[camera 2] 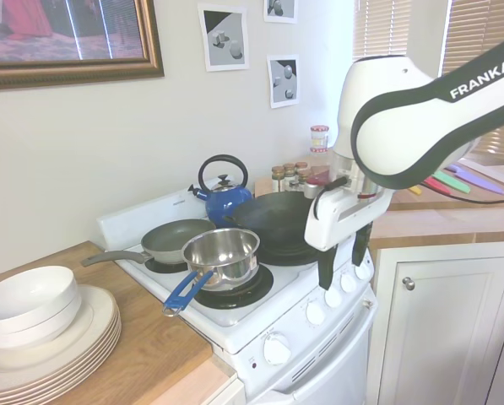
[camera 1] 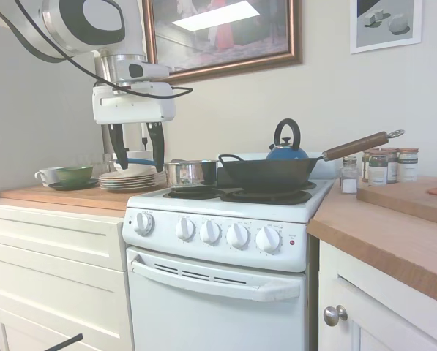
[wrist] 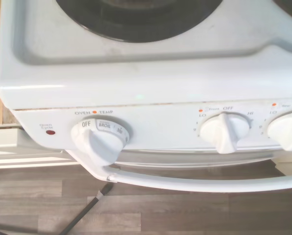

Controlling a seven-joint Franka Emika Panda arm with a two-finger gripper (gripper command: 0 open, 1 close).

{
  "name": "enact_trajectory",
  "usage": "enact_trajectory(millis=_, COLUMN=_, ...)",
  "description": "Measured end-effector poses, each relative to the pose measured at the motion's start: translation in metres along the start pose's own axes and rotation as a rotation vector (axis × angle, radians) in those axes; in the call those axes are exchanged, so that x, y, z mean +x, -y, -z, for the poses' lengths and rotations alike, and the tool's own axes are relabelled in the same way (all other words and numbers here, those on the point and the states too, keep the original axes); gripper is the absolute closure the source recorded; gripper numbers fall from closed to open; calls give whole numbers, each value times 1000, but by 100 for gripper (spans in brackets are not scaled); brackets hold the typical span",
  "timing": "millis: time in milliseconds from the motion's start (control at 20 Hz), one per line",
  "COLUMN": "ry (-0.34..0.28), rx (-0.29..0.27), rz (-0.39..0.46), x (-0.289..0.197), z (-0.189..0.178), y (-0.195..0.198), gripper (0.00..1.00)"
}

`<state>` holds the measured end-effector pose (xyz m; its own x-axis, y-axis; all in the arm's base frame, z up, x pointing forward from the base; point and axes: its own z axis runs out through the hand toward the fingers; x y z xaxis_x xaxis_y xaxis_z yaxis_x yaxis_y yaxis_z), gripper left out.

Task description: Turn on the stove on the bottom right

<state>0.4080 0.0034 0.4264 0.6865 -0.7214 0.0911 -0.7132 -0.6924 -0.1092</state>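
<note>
A home kitchen. A narrow white stove (camera 1: 225,241) with coil burners, front knobs and an oven door stands between cream cabinets (camera 1: 53,278) topped with wooden counters (camera 1: 394,234). Cookware crowds the burners: a blue kettle (camera 1: 287,148), a dark wok (camera 1: 269,174) with a wooden handle, a steel saucepan (camera 2: 222,253) and a grey frying pan (camera 2: 174,240). On the counter beside the stove sit stacked plates (camera 2: 57,350) with a white bowl (camera 2: 28,304), plus a green bowl (camera 1: 74,174) and a cup (camera 1: 47,175); spice jars (camera 1: 383,165) line the other side. A framed painting (camera 1: 222,33) and small prints (camera 2: 226,35) hang on the wall, and the floor is wood plank (wrist: 185,210)
</note>
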Motion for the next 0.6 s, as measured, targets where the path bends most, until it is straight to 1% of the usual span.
enact_trajectory(millis=250, ry=0, rx=-8, rz=-4, x=6, z=-6, y=-3, gripper=0)
enact_trajectory(millis=500, ry=24, rx=-11, rz=-22, x=29, z=-31, y=-17, gripper=0)
enact_trajectory(millis=600, ry=44, rx=-18, rz=-26, x=43, z=-42, y=-27, gripper=0)
